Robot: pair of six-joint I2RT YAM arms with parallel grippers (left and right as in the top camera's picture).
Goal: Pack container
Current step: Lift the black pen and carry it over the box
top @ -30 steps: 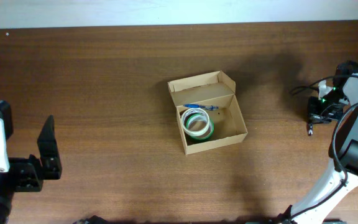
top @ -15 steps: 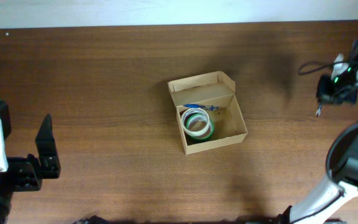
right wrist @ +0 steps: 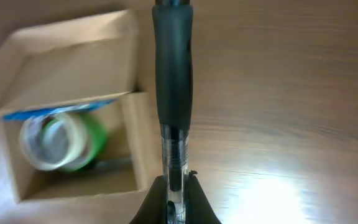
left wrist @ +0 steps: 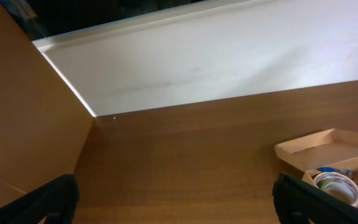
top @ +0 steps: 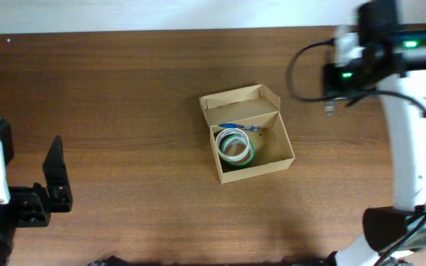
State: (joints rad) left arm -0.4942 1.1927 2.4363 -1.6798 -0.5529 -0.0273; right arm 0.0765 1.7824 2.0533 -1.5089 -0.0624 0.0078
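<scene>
The tan cardboard container (top: 270, 148) sits open mid-table with its flap lid folded back. Inside lie a clear tape roll and a green tape roll (top: 235, 148) and a blue pen (top: 239, 127). My right gripper (right wrist: 176, 199) is shut on a black-and-clear pen (right wrist: 173, 81) and holds it above the table to the right of the container (right wrist: 67, 56); in the overhead view the right gripper (top: 335, 92) is up at the back right. My left gripper (left wrist: 179, 205) is open and empty, far left of the container (left wrist: 328, 146), at the table's left edge (top: 50, 185).
A white wall (left wrist: 216, 56) runs along the back edge of the wooden table (top: 124, 111). The right arm's white links (top: 413, 118) reach over the right side of the table.
My right arm has swung from the far right edge up and left toward the container, carrying the pen. The left arm has not moved.
</scene>
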